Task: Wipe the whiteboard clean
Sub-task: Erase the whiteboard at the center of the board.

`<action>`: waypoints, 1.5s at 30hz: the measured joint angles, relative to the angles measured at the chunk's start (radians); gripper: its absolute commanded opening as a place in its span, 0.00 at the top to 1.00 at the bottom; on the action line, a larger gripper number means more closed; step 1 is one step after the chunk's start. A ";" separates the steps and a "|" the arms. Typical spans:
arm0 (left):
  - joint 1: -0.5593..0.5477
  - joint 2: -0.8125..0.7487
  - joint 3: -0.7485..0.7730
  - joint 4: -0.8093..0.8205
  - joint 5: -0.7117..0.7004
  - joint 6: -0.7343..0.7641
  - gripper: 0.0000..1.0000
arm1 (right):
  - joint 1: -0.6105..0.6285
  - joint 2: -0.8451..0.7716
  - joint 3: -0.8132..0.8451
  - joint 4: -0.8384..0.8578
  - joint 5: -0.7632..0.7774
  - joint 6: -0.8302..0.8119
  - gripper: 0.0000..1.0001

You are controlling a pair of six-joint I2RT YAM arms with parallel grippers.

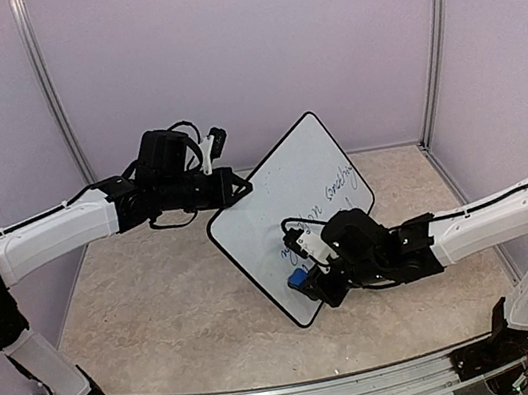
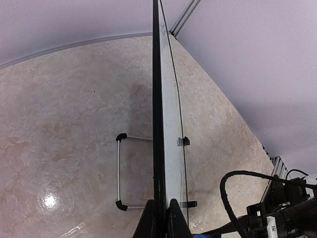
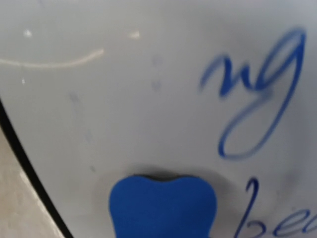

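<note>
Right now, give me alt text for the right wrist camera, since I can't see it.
A blue eraser sits at the bottom centre against the whiteboard, seen very close. Blue handwriting not yet erased fills the right side. The black rim curves across the lower left, with the table beyond it.

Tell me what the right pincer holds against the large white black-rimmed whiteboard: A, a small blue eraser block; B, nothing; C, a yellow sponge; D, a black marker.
A: the right pincer grips the small blue eraser block, which sits against the whiteboard near blue handwriting.
</note>
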 measured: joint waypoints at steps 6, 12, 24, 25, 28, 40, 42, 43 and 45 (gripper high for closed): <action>-0.003 -0.001 0.000 0.003 0.001 0.000 1.00 | 0.000 -0.005 -0.011 -0.026 -0.001 0.013 0.71; -0.003 -0.001 0.000 0.003 0.001 -0.001 1.00 | 0.000 -0.005 0.087 -0.048 -0.003 -0.029 0.71; -0.001 -0.001 0.000 -0.001 -0.002 0.003 1.00 | 0.001 0.060 0.177 0.001 -0.012 -0.073 0.71; 0.000 -0.001 0.000 -0.004 -0.005 0.003 1.00 | 0.003 0.059 0.167 0.011 -0.015 -0.067 0.71; 0.000 -0.001 0.000 -0.003 -0.005 0.003 1.00 | 0.010 0.048 0.134 0.032 -0.023 -0.047 0.71; -0.004 -0.001 0.000 0.004 0.002 0.002 1.00 | 0.048 0.020 0.026 -0.018 -0.021 0.026 0.71; -0.005 -0.001 0.000 0.005 0.002 0.000 1.00 | 0.049 0.016 0.026 -0.032 -0.014 0.028 0.71; -0.005 -0.001 0.000 0.006 0.002 0.000 1.00 | 0.049 0.011 0.026 -0.041 -0.008 0.028 0.71; -0.006 -0.001 0.000 0.006 0.002 0.000 1.00 | 0.048 -0.003 0.027 -0.059 0.007 0.020 0.71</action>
